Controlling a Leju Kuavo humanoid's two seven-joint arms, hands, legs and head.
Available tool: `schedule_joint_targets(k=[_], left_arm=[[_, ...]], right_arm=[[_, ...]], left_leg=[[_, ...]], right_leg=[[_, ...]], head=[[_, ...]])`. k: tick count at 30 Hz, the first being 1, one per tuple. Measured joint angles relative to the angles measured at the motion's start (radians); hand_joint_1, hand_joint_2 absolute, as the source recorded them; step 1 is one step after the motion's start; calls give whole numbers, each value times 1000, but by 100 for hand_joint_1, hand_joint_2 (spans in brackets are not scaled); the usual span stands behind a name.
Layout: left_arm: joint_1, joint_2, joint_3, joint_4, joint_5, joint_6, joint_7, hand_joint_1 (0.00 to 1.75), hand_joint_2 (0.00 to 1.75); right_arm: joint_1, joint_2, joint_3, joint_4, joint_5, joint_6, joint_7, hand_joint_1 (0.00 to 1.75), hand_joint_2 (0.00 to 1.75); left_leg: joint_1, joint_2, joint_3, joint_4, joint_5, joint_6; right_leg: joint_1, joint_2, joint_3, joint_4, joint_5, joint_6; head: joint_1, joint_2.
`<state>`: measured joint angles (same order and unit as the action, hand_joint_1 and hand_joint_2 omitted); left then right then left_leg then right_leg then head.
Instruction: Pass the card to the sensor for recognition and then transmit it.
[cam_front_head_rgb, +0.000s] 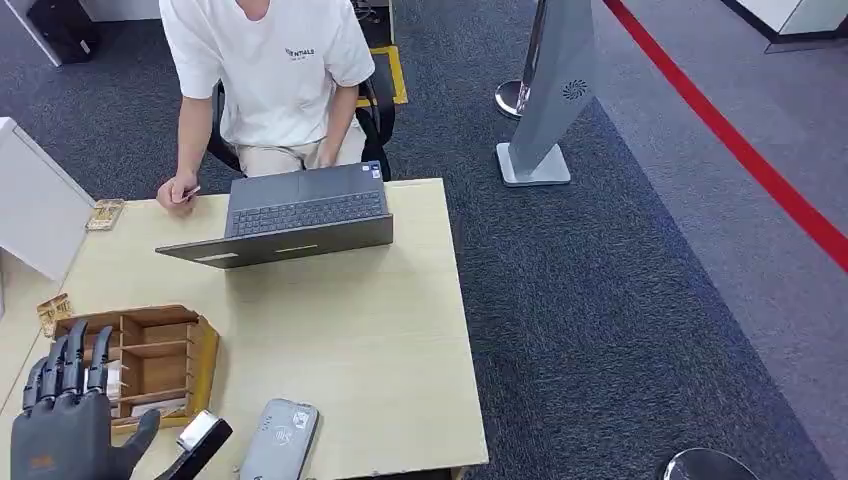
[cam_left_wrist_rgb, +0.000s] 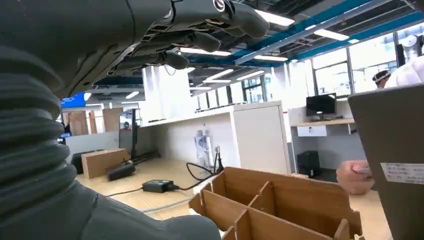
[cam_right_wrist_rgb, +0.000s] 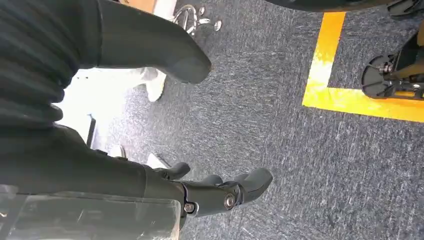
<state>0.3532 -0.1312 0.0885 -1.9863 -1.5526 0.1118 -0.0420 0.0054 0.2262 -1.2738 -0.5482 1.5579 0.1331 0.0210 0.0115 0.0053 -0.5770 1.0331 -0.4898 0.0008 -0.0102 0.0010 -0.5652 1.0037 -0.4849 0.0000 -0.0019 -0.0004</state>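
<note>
My left hand (cam_front_head_rgb: 68, 415) hovers at the table's near left corner, fingers straight and apart, holding nothing. Its fingertips reach over the left end of a wooden divider box (cam_front_head_rgb: 160, 355). White cards (cam_front_head_rgb: 116, 384) lie in the box's near compartments. A flat grey sensor device (cam_front_head_rgb: 280, 440) lies at the near table edge, to the right of my thumb. A small black and silver object (cam_front_head_rgb: 203, 436) sits between thumb and sensor. The left wrist view has my fingers (cam_left_wrist_rgb: 200, 30) above the box (cam_left_wrist_rgb: 280, 200). My right hand (cam_right_wrist_rgb: 215, 192) hangs over carpet, fingers loosely extended and empty.
A person in a white shirt (cam_front_head_rgb: 270, 70) sits at the far side behind an open grey laptop (cam_front_head_rgb: 295, 215), one hand (cam_front_head_rgb: 178, 192) on the table. A white partition (cam_front_head_rgb: 35, 205) stands at the left. A grey sign stand (cam_front_head_rgb: 545, 110) and a red barrier belt strung above the carpet are to the right.
</note>
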Motion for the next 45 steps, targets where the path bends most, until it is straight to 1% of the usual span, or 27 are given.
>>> schedule_joint_targets(k=[4,11,15,19,22,25,29,35,39,45], left_arm=[[18,4,-15,2,0,-11,23,0,175],[29,8,-34,3,0,-19,31,0,175],[44,23,-73,10,0,-30,51,0,175],[64,47,-123,21,2,-42,89,0,175],[64,56,-130,35,3,-55,109,0,175],[61,59,-130,56,4,-70,110,0,175],[56,55,-117,85,4,-79,105,0,175],[20,29,-42,132,0,-83,103,0,175],[-7,19,3,155,0,-76,119,0,175],[-48,10,55,180,0,-45,164,0,175]], right_arm=[[-1,0,-8,0,0,-4,0,0,175],[-2,0,-17,0,0,-6,0,0,175],[-3,0,-18,0,0,-8,0,0,175],[-3,0,-20,0,0,-12,-3,0,175],[-3,0,-19,0,0,-10,-3,0,175],[-3,0,-19,0,0,-10,-3,0,175],[-3,0,-19,1,0,-10,-3,0,175],[-3,0,-19,1,0,-9,0,0,175],[-4,0,-19,1,0,-7,0,0,175],[-5,0,-19,2,0,-7,6,0,175]], left_leg=[[0,0,0,0,0,0],[0,0,0,0,0,0],[0,0,0,0,0,0],[0,0,0,0,0,0],[0,0,0,0,0,0],[0,0,0,0,0,0],[0,0,0,0,0,0],[0,0,0,0,0,0],[0,0,0,0,0,0],[0,0,0,0,0,0]], right_leg=[[0,0,0,0,0,0],[0,0,0,0,0,0],[0,0,0,0,0,0],[0,0,0,0,0,0],[0,0,0,0,0,0],[0,0,0,0,0,0],[0,0,0,0,0,0],[0,0,0,0,0,0],[0,0,0,0,0,0],[0,0,0,0,0,0]], head=[[0,0],[0,0],[0,0],[0,0],[0,0],[0,0],[0,0],[0,0],[0,0],[0,0]])
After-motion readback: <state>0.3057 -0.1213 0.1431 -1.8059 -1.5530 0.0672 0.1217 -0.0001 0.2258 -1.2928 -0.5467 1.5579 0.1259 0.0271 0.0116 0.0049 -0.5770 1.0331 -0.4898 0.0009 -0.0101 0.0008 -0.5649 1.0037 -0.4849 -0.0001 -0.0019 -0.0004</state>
